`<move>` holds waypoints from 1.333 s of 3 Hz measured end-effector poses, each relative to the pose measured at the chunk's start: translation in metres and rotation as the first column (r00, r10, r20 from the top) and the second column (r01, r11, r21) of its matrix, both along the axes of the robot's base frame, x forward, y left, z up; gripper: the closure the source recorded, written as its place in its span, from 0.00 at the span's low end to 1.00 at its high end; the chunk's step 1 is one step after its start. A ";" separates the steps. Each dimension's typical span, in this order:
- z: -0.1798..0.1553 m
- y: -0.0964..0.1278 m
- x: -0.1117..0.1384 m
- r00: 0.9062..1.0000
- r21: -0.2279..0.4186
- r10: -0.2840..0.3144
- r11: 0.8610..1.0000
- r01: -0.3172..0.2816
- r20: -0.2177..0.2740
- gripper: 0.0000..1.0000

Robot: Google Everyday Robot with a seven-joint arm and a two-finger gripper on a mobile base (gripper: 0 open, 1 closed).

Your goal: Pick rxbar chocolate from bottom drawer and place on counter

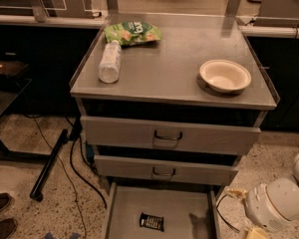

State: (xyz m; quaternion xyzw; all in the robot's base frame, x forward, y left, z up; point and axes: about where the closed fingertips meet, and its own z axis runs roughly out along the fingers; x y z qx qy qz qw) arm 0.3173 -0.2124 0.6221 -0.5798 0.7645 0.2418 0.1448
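The rxbar chocolate (152, 221), a small black bar with white lettering, lies flat on the floor of the open bottom drawer (184, 205), near its front middle. The counter (174, 59) is the steel top of the cabinet above. My gripper (255, 233) is at the bottom right edge of the view, low beside the drawer's right wall, to the right of the bar and apart from it. The white arm housing (276, 203) sits just above it. A little of the gripper is cut off by the frame edge.
On the counter lie a clear bottle (110, 61) on its side, a green snack bag (132, 33) at the back left and a cream bowl (224, 75) at the right. The two upper drawers (167, 136) are shut. Cables and a black pole (50, 163) lie on the floor at the left, and shoes (0, 214) show at the bottom left.
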 end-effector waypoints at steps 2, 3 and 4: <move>-0.076 -0.004 0.031 0.997 0.118 -0.061 0.991 0.055 0.043 0.00; -0.076 -0.004 0.031 0.997 0.118 -0.061 0.991 0.055 0.043 0.00; -0.115 0.006 0.020 0.998 0.143 -0.070 0.987 0.069 0.000 0.00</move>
